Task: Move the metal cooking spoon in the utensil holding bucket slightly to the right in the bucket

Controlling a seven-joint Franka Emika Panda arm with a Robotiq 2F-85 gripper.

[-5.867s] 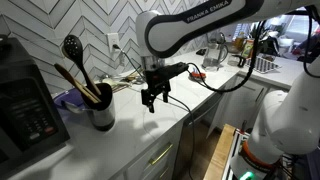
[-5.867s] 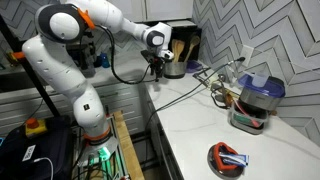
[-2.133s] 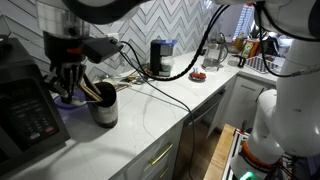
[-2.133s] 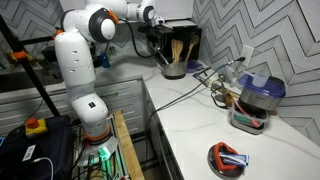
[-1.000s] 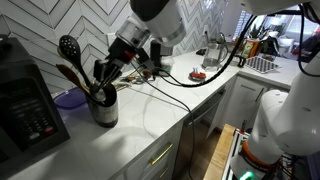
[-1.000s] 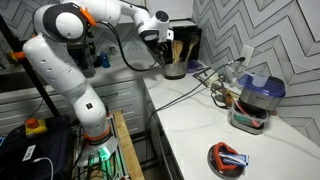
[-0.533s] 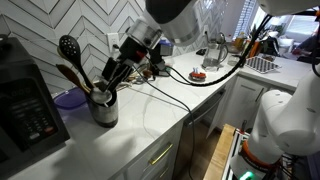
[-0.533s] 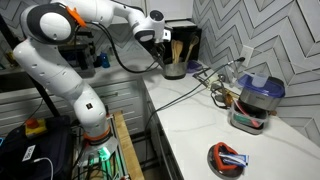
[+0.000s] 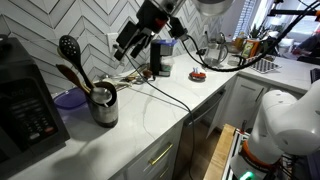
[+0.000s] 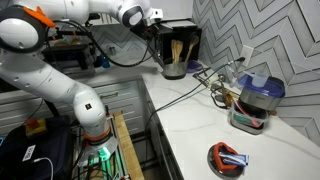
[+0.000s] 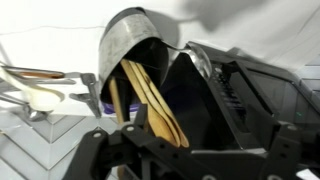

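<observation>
Herringbone tiles back the table [image 9: 150, 115], where the spoon [image 9: 70, 47] stands in the bucket [image 9: 103, 106] among wooden tools, its head up. Jaws hang above, apparently empty; they are fully open. Stiff, likely light and slick, the spoon suits a grip high on the handle.

Counter, non-task items:
- White countertop [image 9: 150, 118] under a herringbone tile backsplash [image 9: 40, 25].
- Black appliance [image 9: 25, 110] at one end, with a purple bowl [image 9: 68, 98] just beside it against the wall.
- Wall outlet [image 9: 113, 42] above a black cable [image 9: 165, 90] trailing across the counter.
- Small red item [image 9: 197, 74] further along.
- In an exterior view, a blue-lidded container [image 10: 257, 98] by the wall and a dark dish [image 10: 228, 157] holding something red, near the counter edge.
</observation>
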